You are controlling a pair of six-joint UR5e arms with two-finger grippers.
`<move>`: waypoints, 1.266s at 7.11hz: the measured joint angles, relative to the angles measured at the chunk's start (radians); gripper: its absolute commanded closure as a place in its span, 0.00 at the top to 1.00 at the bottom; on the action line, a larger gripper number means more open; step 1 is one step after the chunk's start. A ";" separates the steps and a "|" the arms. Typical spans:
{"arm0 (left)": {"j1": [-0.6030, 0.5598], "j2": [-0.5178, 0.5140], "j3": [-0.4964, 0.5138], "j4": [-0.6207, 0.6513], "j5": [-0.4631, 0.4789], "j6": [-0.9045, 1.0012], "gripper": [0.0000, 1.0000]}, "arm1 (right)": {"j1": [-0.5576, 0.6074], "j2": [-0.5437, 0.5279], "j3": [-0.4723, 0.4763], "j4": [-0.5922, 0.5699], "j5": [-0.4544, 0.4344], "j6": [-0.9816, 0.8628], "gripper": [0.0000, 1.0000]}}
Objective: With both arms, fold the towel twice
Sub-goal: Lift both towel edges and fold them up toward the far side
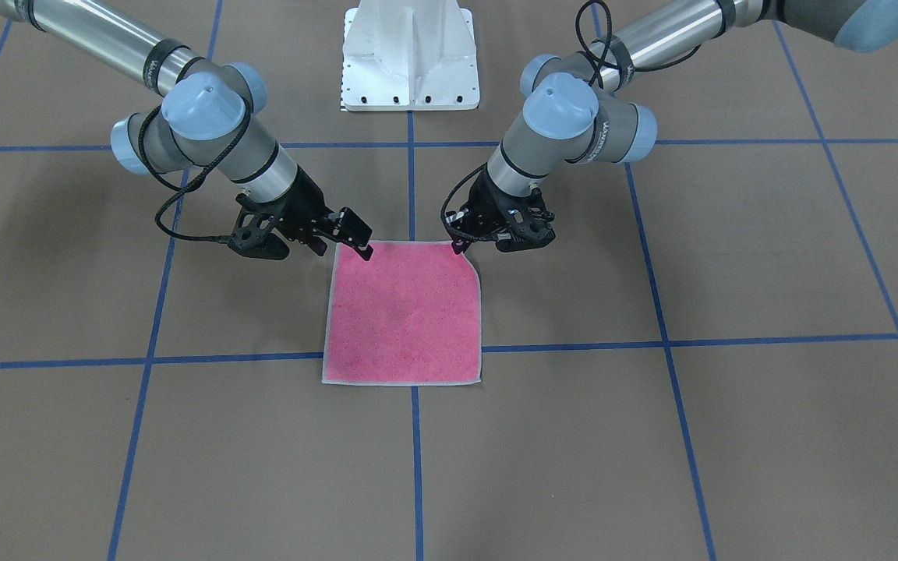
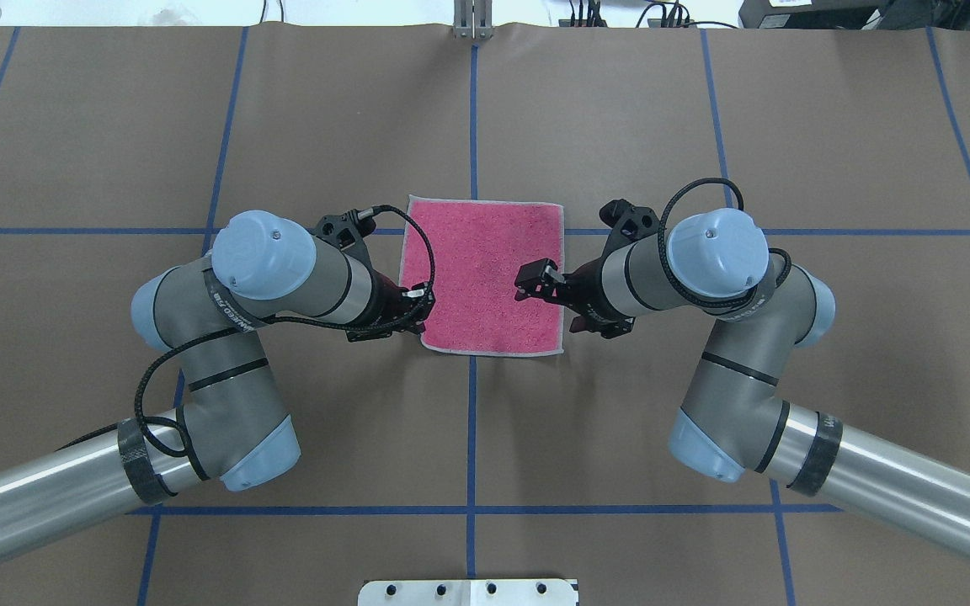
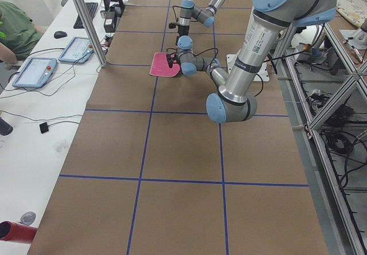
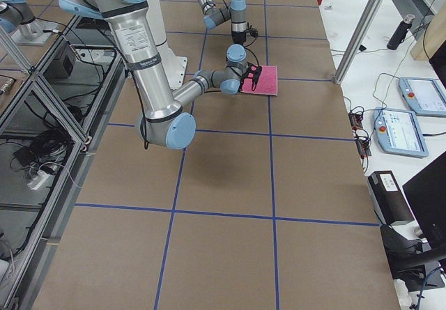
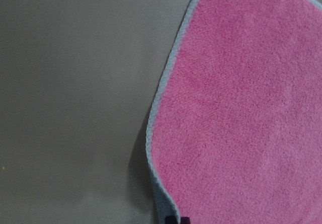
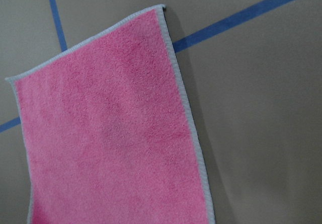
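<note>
With the right gripper open above one near corner, the left [image 1: 461,243] pinches the towel [image 1: 406,315] by the other, its free edge lying straight ahead.

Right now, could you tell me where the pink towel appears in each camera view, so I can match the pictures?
Front-facing: towel centre, below both grippers.
Overhead: centre, between the arms, upper middle.
Exterior left: small, far, upper centre-left.
Exterior right: small, far, upper centre.
Left wrist: fills the right side.
Right wrist: fills the left and centre.
Shared landmark: the blue tape line running under the towel's middle.
</note>
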 measured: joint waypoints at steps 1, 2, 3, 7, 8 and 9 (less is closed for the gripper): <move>0.000 0.000 -0.002 0.000 0.000 0.000 0.00 | -0.011 0.000 -0.006 -0.002 -0.002 0.002 0.98; 0.000 0.000 -0.004 0.000 -0.001 0.000 0.00 | -0.017 -0.004 -0.008 -0.002 -0.002 -0.001 0.98; 0.000 -0.001 -0.005 0.000 -0.001 0.000 0.00 | -0.019 -0.008 -0.009 -0.002 -0.002 -0.004 0.98; 0.000 0.000 -0.006 0.000 -0.001 0.000 0.00 | -0.019 -0.008 -0.021 0.000 -0.002 -0.004 0.66; 0.000 0.000 -0.006 0.000 -0.001 0.000 0.00 | -0.019 -0.007 -0.023 0.001 -0.002 -0.001 0.42; 0.000 0.000 -0.006 0.000 -0.001 0.000 0.00 | -0.020 -0.007 -0.024 0.001 -0.002 0.001 0.15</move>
